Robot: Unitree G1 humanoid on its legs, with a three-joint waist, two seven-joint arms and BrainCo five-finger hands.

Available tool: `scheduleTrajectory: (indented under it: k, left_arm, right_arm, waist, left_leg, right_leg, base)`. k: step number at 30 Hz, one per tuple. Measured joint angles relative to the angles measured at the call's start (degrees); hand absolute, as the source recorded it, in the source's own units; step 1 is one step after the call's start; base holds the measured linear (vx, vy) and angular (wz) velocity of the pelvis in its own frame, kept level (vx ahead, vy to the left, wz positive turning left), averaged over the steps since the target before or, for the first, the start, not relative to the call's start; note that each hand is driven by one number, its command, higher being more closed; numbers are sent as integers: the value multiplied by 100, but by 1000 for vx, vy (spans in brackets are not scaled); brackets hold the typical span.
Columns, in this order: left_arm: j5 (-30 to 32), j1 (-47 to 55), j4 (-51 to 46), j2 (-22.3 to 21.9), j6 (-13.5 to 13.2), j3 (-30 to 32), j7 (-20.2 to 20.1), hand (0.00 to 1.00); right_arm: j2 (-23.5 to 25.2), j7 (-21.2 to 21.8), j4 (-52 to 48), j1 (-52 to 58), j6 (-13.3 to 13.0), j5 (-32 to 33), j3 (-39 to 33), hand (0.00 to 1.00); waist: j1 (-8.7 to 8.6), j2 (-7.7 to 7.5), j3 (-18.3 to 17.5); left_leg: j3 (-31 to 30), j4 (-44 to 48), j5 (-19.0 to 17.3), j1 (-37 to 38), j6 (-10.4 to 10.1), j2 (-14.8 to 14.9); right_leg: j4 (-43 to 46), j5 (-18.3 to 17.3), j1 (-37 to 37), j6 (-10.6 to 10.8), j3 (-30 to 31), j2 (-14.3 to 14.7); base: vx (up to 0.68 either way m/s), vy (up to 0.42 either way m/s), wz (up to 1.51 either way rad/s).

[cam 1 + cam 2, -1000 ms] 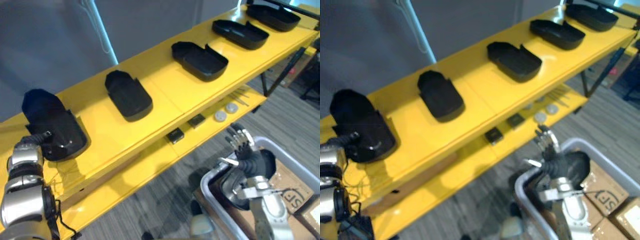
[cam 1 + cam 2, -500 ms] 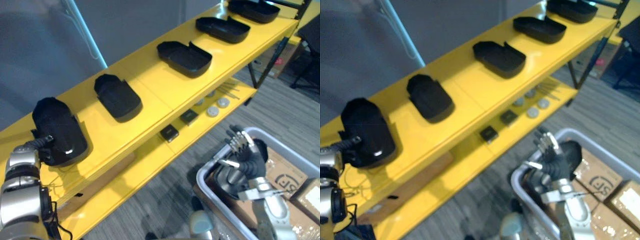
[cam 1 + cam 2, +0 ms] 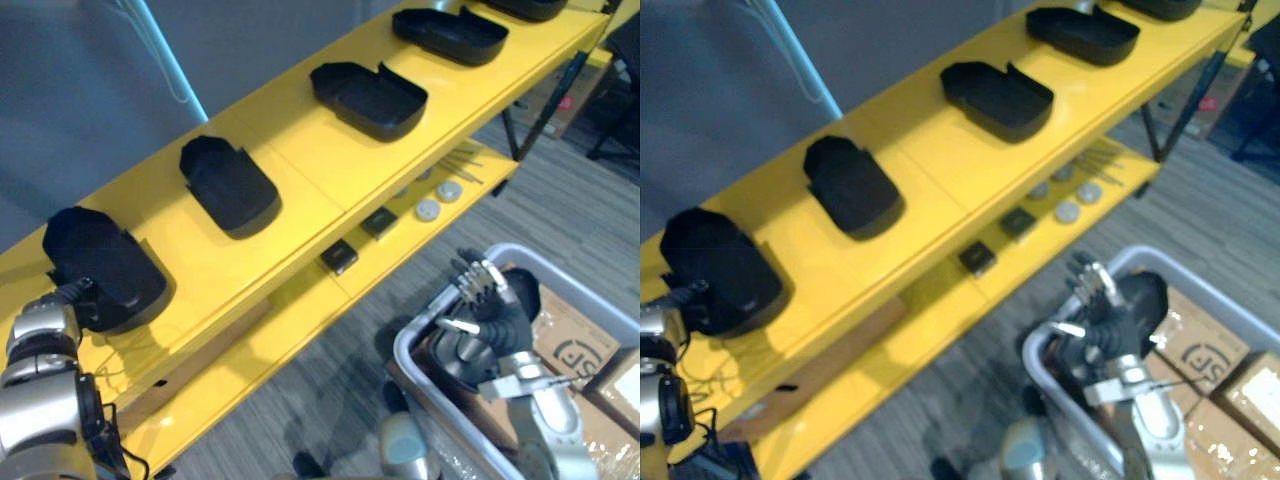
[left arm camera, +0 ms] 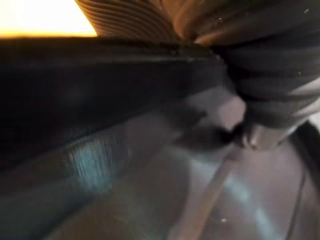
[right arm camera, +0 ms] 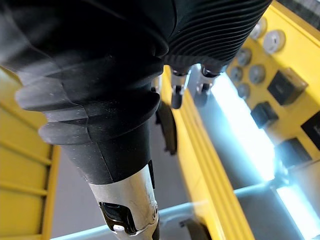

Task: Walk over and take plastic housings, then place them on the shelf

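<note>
Black housing (image 3: 108,268) on yellow shelf (image 3: 310,165) — left hand (image 3: 76,296) against it, grip unclear; right hand (image 3: 490,310) splayed, empty.

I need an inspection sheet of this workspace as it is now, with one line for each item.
Surface: yellow shelf with two levels; the top level carries the job's things.
Job's things: black plastic housings in a row on the top level, four whole and a fifth cut off at the view's edge.
Clutter: on the lower level, at least four square blocks, round discs and thin rods.
Hands: left hand at the leftmost housing, hold cannot be told; right hand open above the grey bin, empty.
Cables: thin dark ones beside the left arm.
Surroundings: grey wood-look plank floor; cardboard boxes inside the bin.
</note>
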Motion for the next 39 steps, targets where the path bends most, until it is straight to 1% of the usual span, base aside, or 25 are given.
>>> scheduleTrajectory:
  k: [1,4,10,12,14,16,18,20,21,22,23,24,25,26,27,29,30,31,33,35,36,37,39]
  left_arm:
    - [1,0,0,0,-1,0,-1,0]
    - [3,0,0,10,-35,0,-2,0]
    - [57,-6,-67,175,-114,-10,53,0]
    - [74,-26,-129,188,-202,-17,179,0]
    - [121,-45,-136,188,-228,-25,317,0]
    - [123,-58,-136,188,-287,-55,620,0]
    - [122,-140,-136,190,-530,-63,1009,0]
    - [121,-239,-198,190,-756,-73,1307,0]
    - [112,-318,-312,190,-920,-158,1444,0]
    - [107,-371,-370,190,-984,-240,1512,0]
    - [102,-428,-542,190,-1113,-318,1605,0]
    - [96,-473,-610,190,-1154,-391,1623,0]
    - [50,-544,-757,172,-1239,-577,1638,0]
    - [31,-634,-870,133,-1323,-766,1682,0]
    - [-25,-752,-991,7,-1436,-931,1793,0]
    - [-132,-828,-1151,-208,-1575,-1114,1852,0]
    - [-190,-827,-1275,-359,-1648,-1254,1869,0]
    - [-227,-822,-1417,-507,-1775,-1367,1939,0]
    - [-239,-815,-1546,-594,-1882,-1381,2010,0]
    - [-383,-757,-1806,-717,-2105,-1383,2078,0]
    - [-468,-619,-2084,-770,-2304,-1383,2092,0]
    - [-479,-511,-2240,-772,-2434,-1383,2095,0]
    - [-659,-74,-2937,-823,-2845,-1358,2166,0]
  right_arm:
    - [0,-3,-3,-8,0,0,0,0]
    - [-9,-4,-4,-20,0,1,2,0]
    - [-47,61,-7,-33,-19,10,1,0]
    - [-75,292,-17,-35,-137,131,2,0]
    - [-92,506,-83,-51,-247,190,4,0]
    - [-123,762,-192,-64,-413,291,17,0]
    - [-281,1049,-367,-170,-646,427,181,0]
    - [-461,1303,-482,-402,-766,624,483,0]
    - [-547,1524,-488,-619,-803,771,780,0]
    - [-580,1628,-487,-728,-823,807,919,0]
    - [-644,1781,-487,-972,-854,872,1265,0]
    - [-675,1827,-482,-1102,-855,902,1483,0]
    - [-731,1871,-476,-1390,-854,900,1890,0]
    - [-752,1861,-444,-1720,-854,897,2308,0]
    - [-749,1775,-385,-2024,-851,884,2652,0]
    - [-709,1608,-190,-2357,-842,877,3010,0]
    - [-632,1441,-54,-2530,-835,804,3180,0]
    - [-500,1231,84,-2671,-836,711,3296,0]
    - [-370,1083,128,-2735,-840,652,3367,0]
    - [-190,929,240,-2791,-844,532,3451,0]
    - [-102,841,260,-2800,-845,481,3512,0]
    - [-61,829,261,-2797,-845,455,3551,0]
    - [51,781,263,-2763,-856,371,3665,0]
  waist:
    - [-8,-1,63]
    - [-18,-4,177]
    - [-81,8,189]
    - [-80,8,190]
    - [-78,6,191]
    - [-67,5,191]
    - [-29,1,193]
    - [4,-1,194]
    - [82,-6,194]
    - [119,-7,194]
    - [143,-13,198]
    - [173,-24,205]
    - [263,-38,205]
    - [301,-57,201]
    - [413,-85,212]
    - [556,-132,228]
    - [661,-178,204]
    - [773,-237,198]
    - [847,-272,188]
    - [911,-315,177]
    - [926,-338,165]
    - [938,-355,156]
    - [950,-407,113]
  left_leg:
    - [-6,12,-3,-1,5,0]
    - [-3,51,-19,-24,18,0]
    - [-9,163,-31,-183,28,5]
    - [-10,163,-31,-185,28,11]
    - [-17,164,-33,-185,30,18]
    - [-33,166,-34,-186,32,18]
    - [-83,167,-34,-198,32,7]
    - [-161,170,-32,-202,35,-6]
    - [-186,179,-32,-190,36,-7]
    - [-211,182,-31,-193,37,-9]
    - [-325,179,-20,-218,52,-19]
    - [-363,179,-13,-219,56,-22]
    - [-454,183,-4,-245,55,-25]
    - [-611,174,46,-337,78,-53]
    - [-732,169,86,-415,87,-70]
    - [-882,172,110,-445,78,-63]
    - [-989,179,123,-490,64,-58]
    - [-1110,175,137,-541,54,-60]
    - [-1175,173,150,-602,55,-64]
    - [-1255,171,153,-627,55,-71]
    - [-1284,166,152,-602,55,-69]
    - [-1286,163,152,-584,55,-69]
    - [-1367,163,152,-574,55,-65]
  right_leg:
    - [20,-13,-5,0,-6,-6]
    - [85,-48,-50,2,-3,-15]
    - [182,-35,-204,11,44,-13]
    - [182,-35,-203,11,43,-13]
    - [182,-35,-197,11,37,-20]
    - [182,-35,-187,11,14,-30]
    - [182,-36,-171,13,-47,-55]
    - [178,-37,-130,14,-95,-79]
    - [163,-34,-88,19,-123,-87]
    - [159,-34,-71,19,-159,-99]
    - [151,-35,-26,19,-259,-128]
    - [143,-35,1,19,-298,-139]
    - [124,-35,38,19,-383,-158]
    - [121,-35,50,19,-522,-199]
    - [110,-31,51,23,-622,-225]
    - [69,-29,138,21,-760,-232]
    - [36,-30,186,18,-889,-234]
    - [-23,-28,242,15,-1021,-232]
    - [-44,-27,232,13,-1067,-235]
    - [-98,-24,297,10,-1176,-246]
    - [-157,-23,372,10,-1205,-253]
    - [-197,-23,418,10,-1210,-254]
    - [-316,-18,541,12,-1306,-254]
  base:
    - [-34,-6,0]
    - [-11,-2,0]
    - [0,0,0]
    - [0,0,0]
    - [0,0,0]
    - [-10,1,4]
    - [-14,3,9]
    - [-16,5,14]
    - [-20,7,14]
    - [-19,5,25]
    - [-19,1,28]
    - [-19,-2,36]
    - [-20,-4,46]
    - [-25,-4,61]
    - [-20,-6,58]
    - [-7,-14,45]
    - [15,-24,55]
    - [19,-25,47]
    - [24,-11,24]
    - [57,-2,20]
    - [60,5,19]
    - [68,7,10]
    - [66,-8,15]
